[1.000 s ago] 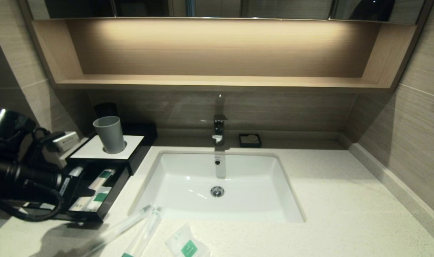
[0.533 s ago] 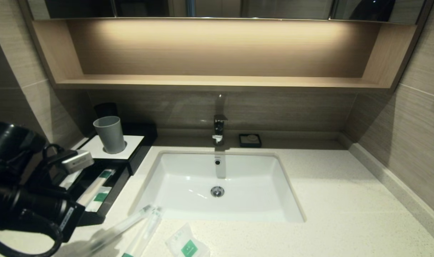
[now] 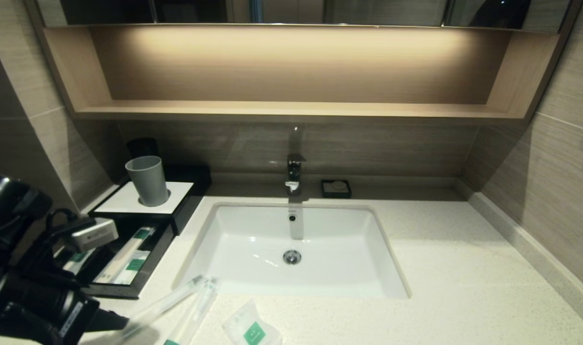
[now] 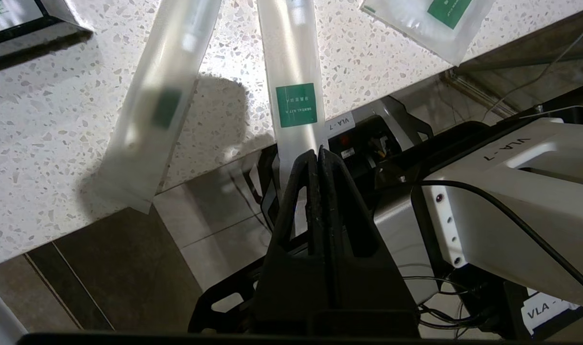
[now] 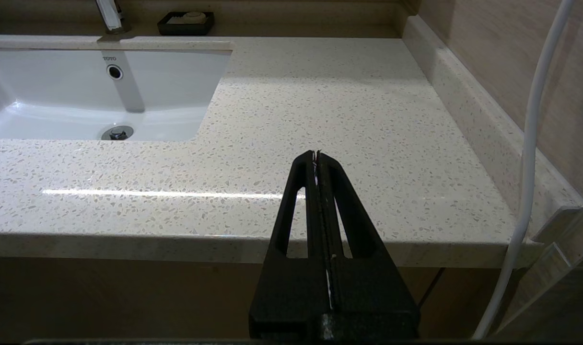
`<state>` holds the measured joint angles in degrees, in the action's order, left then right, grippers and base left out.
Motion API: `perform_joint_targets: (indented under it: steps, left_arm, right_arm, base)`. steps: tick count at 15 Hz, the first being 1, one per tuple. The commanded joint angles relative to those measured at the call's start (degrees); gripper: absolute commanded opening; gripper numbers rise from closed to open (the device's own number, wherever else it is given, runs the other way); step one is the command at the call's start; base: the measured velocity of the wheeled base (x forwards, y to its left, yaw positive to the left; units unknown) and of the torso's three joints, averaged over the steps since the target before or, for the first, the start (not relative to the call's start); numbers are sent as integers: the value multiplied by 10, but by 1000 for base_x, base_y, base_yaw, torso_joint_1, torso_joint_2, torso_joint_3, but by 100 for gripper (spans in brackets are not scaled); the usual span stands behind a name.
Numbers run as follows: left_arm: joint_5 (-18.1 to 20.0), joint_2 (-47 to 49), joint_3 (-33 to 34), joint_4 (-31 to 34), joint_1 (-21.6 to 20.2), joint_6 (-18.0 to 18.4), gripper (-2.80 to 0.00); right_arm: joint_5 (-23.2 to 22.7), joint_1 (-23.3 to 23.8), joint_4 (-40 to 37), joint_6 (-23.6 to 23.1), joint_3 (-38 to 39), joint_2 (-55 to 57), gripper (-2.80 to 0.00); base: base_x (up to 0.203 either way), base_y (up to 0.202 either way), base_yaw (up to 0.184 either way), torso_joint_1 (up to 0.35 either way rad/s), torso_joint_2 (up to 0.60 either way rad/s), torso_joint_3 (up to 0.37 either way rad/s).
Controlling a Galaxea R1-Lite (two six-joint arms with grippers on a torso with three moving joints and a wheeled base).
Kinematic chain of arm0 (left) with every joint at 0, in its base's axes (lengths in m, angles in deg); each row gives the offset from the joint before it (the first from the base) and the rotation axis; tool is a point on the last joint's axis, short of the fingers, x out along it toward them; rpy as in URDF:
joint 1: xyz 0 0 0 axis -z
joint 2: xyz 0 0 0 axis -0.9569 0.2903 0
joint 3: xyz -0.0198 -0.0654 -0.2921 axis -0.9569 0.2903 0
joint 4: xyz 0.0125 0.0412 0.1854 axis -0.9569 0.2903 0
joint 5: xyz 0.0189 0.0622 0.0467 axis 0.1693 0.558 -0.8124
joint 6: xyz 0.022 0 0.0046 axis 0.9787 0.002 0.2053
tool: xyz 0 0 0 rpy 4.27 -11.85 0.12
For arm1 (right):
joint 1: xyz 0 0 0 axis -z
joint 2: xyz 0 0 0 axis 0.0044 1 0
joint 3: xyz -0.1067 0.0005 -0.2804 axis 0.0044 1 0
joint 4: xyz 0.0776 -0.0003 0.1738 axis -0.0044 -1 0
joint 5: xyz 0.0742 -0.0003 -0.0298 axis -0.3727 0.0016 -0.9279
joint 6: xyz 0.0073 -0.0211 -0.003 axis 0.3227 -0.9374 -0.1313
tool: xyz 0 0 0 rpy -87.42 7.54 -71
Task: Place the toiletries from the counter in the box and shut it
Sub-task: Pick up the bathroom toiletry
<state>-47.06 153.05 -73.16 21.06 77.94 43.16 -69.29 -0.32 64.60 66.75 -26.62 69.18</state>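
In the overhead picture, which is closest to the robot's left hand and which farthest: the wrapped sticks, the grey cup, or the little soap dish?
From the left hand:
1. Wrapped sticks, beside it at the counter's front edge.
2. Grey cup, on the box at the back left.
3. Soap dish, behind the sink by the tap.

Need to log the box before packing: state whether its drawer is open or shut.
Open. In the head view the drawer of the box stands pulled out toward the counter's front edge, with wrapped packets showing inside.
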Motion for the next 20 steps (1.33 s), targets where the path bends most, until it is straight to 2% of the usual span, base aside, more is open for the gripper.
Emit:
perform_joint_targets:
  steps: [1, 5, 9, 12, 20]
  left_arm:
    - [2, 23, 6, 0, 3, 2, -280]
    - [3, 59, 16, -4, 8, 9, -280]
    - [6, 51, 43, -3, 8, 70, -280]
    - [4, 53, 51, -5, 8, 80, -280]
    - [6, 46, 72, 2, 8, 133, -280]
  right_arm:
    - [0, 0, 0, 0, 1, -1, -280]
    - [0, 0, 0, 0, 1, -1, -280]
    - [0, 0, 0, 0, 1, -1, -280]
    - [0, 0, 0, 0, 1, -1, -280]
    - [0, 0, 0, 0, 1, -1, -280]
  base:
    - [0, 0, 0, 0, 0, 0]
    - [0, 0, 0, 0, 0, 0]
    - [0, 0, 0, 0, 0, 0]
    - [0, 0, 0, 0, 0, 0]
    - [0, 0, 0, 0, 0, 0]
